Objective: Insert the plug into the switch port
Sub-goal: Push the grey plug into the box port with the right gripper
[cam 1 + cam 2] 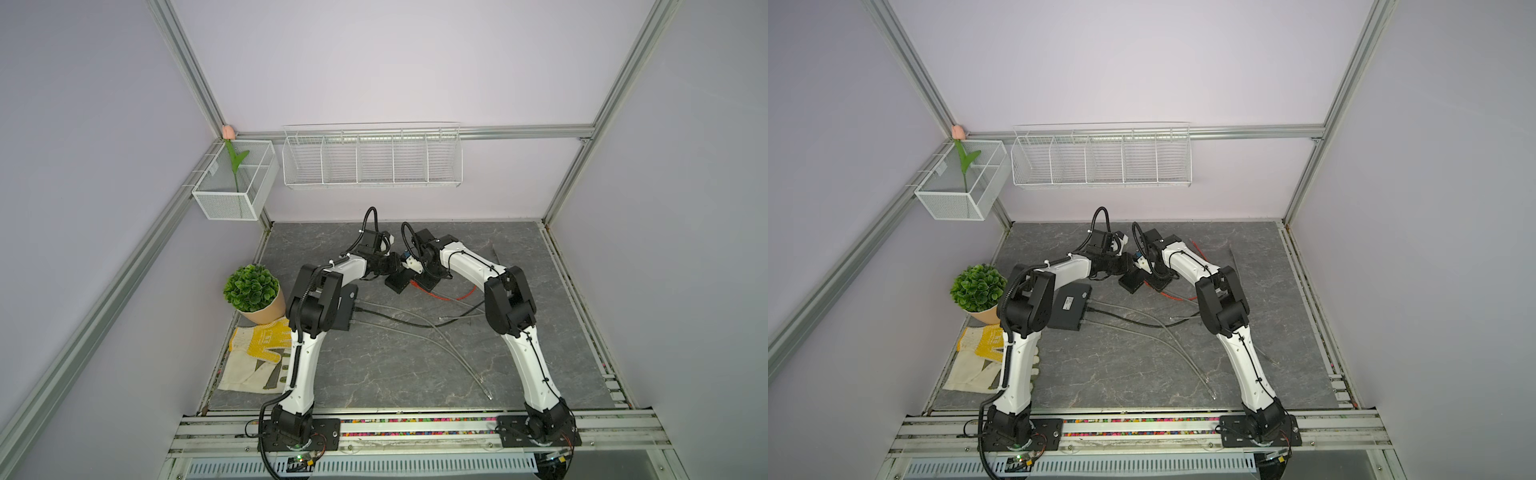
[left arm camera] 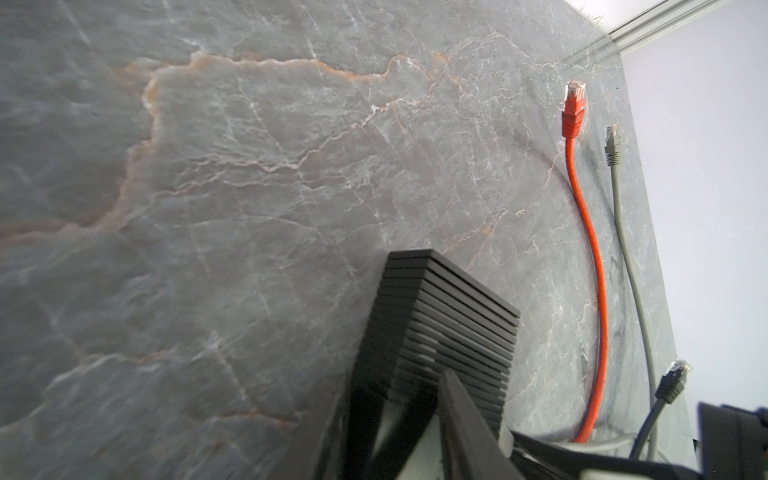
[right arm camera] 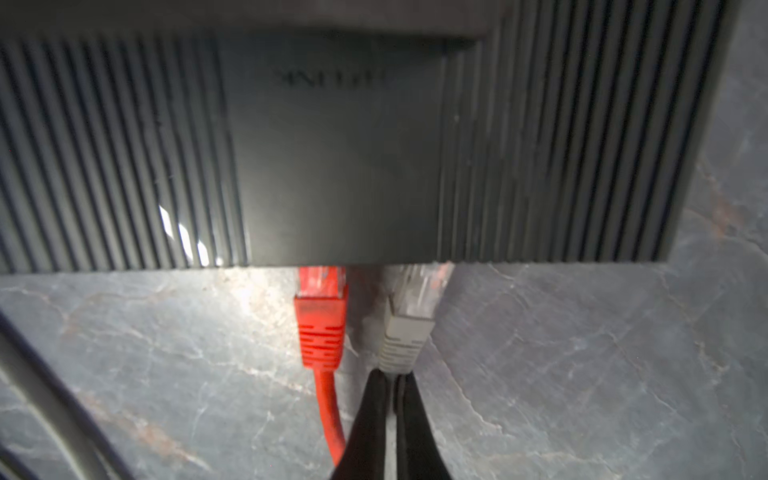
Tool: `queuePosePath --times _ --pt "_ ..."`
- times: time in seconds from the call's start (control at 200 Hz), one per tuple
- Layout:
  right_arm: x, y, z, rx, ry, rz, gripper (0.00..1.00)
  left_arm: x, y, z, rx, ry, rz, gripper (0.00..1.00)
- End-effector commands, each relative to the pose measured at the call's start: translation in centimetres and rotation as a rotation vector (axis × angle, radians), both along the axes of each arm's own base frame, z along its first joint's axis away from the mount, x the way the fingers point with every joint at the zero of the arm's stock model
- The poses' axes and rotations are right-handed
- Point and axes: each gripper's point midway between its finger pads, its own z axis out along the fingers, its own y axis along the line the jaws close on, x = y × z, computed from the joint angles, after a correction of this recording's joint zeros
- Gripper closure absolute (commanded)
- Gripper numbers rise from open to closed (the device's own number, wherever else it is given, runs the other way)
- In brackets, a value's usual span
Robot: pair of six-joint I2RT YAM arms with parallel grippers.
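Note:
The switch (image 3: 332, 145) is a small black ribbed box, seen in both top views at the back middle of the table (image 1: 399, 282). My left gripper (image 2: 407, 386) is shut on one end of the switch (image 2: 449, 316). A red plug (image 3: 321, 316) sits in a port on the switch's near side. Beside it is the grey plug (image 3: 409, 316), slightly tilted, with its clear tip at the port edge. How deep it sits is hidden. My right gripper (image 3: 392, 378) is shut on the grey plug at its boot end, where the cable leaves.
A larger black box (image 1: 347, 311) with several cables plugged in lies under the left arm. Loose grey cables (image 1: 457, 353) trail across the table. A potted plant (image 1: 253, 291) and gloves (image 1: 257, 353) sit at the left edge. Free red (image 2: 574, 108), grey (image 2: 611, 145) and black (image 2: 673, 380) plugs lie near the wall.

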Motion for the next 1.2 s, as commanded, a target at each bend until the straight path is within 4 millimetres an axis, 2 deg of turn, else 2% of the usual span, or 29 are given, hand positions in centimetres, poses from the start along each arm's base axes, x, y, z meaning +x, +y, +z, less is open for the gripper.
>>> queuePosePath --times 0.0,0.13,0.255,0.485,0.83,1.195 --pt "2.8 2.8 3.8 0.134 -0.179 0.001 0.93 -3.6 -3.2 -2.1 -0.008 0.081 -0.122 0.64" --pt "2.9 2.6 4.9 0.146 -0.223 0.006 0.93 -3.7 -3.1 -2.4 0.009 0.082 -0.134 0.64" --pt "3.1 1.9 4.9 0.106 -0.242 0.024 0.93 -3.8 -2.9 -2.6 0.027 0.080 -0.144 0.65" --pt "2.2 1.9 5.2 0.091 -0.261 0.093 0.93 -3.9 -3.0 -2.5 0.044 0.074 -0.175 0.65" --pt "2.2 1.6 5.9 0.089 -0.301 0.120 0.93 -4.3 -3.0 -2.4 0.053 0.073 -0.204 0.65" --pt "3.0 1.3 4.8 0.061 -0.330 0.146 0.93 -5.1 -3.5 -2.6 0.047 0.076 -0.251 0.66"
